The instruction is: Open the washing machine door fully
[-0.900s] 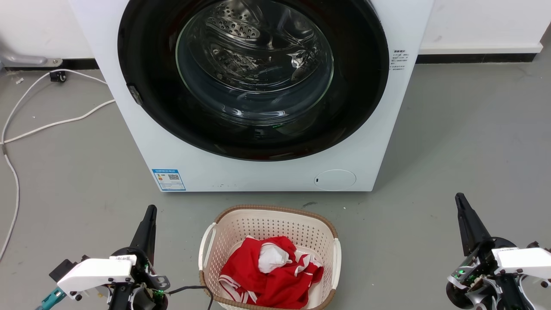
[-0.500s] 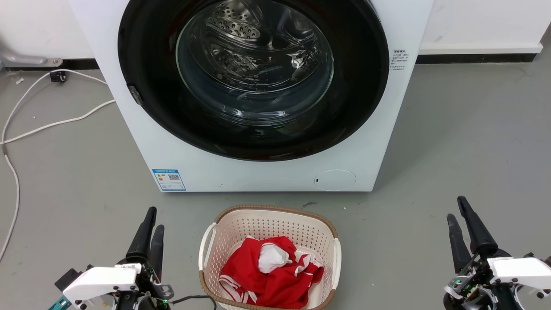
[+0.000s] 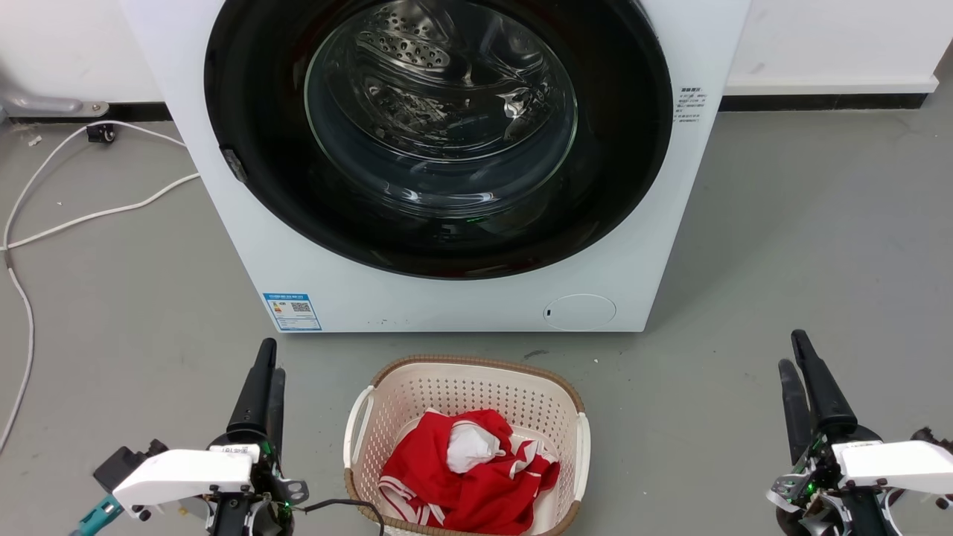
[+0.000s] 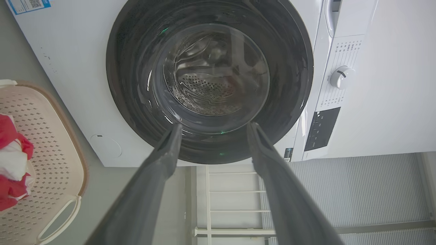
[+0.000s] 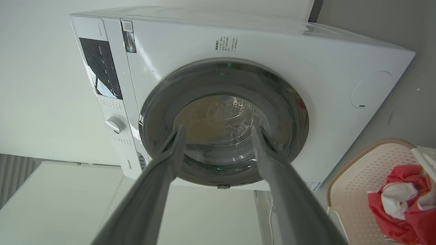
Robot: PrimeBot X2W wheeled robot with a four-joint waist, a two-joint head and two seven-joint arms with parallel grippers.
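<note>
Grey floor (image 3: 782, 223), white wall behind. Washing machine (image 3: 246, 246) at 12 o'clock in head view, washing machine door (image 3: 618, 149) closed flush on its front. Laundry basket (image 3: 476, 368) holding a red garment (image 3: 461, 484) at 6 o'clock, just clear of the machine. Left pincer (image 3: 271, 359) at 7, right pincer (image 3: 791, 350) at 5: both low, fingers spread apart, gripping nothing, well apart from the door. White cable (image 3: 89, 216) at 9.

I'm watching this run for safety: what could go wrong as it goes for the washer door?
The washing machine door is glossy, with a small catch on its left edge: the left claw might slip. The laundry basket stands close before the washing machine; the right claw could knock it reaching in.
</note>
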